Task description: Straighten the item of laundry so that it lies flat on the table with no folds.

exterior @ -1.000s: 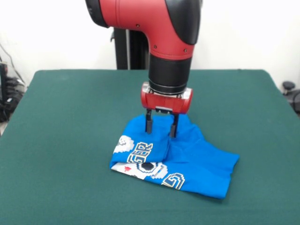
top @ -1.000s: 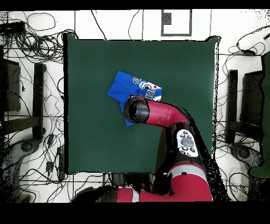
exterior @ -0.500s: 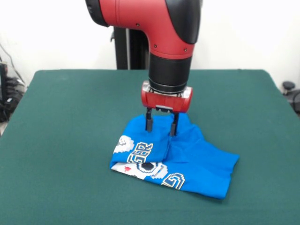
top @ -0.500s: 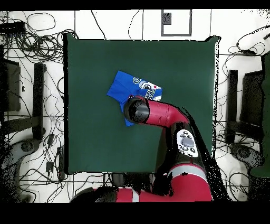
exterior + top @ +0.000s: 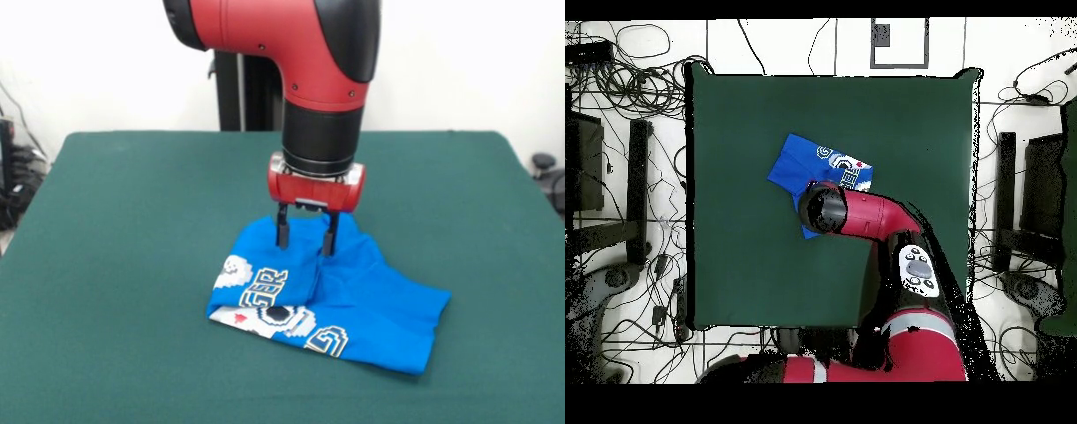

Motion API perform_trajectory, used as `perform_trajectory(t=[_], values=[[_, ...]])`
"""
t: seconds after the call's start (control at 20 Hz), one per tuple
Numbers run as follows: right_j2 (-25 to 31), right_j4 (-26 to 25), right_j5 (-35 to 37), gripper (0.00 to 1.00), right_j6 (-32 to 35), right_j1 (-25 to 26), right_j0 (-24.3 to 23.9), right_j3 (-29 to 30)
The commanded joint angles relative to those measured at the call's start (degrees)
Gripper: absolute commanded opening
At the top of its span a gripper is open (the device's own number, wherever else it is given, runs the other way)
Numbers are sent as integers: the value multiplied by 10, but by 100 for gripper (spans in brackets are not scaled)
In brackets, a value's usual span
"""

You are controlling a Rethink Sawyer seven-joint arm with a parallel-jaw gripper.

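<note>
Since a second ago the hand point(image 5: 305, 240) has stayed at about the same height; its fingers stand fully parted over the crumpled blue T-shirt point(image 5: 371, 300), gripping nothing. The shirt lies unmoved, folded, mid-table point(image 5: 132, 230). Cables point(image 5: 635, 80) litter the white floor around it.

Dark green table point(image 5: 132, 221) point(image 5: 745, 250); crumpled blue T-shirt point(image 5: 353, 300) point(image 5: 793, 165) lying on it, graphic partly showing.

Soft matt cloth T-shirt point(image 5: 353, 300) on felt-like table point(image 5: 132, 221); glossy arm point(image 5: 291, 53).
</note>
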Motion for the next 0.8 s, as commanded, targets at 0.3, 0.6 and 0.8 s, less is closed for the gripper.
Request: perform_trajectory(t=[0.3,0.6,0.8], values=[[47,17,80,100,53,48,18,-47],[49,17,98,100,49,61,17,-75],[49,17,112,100,48,65,18,-91]])
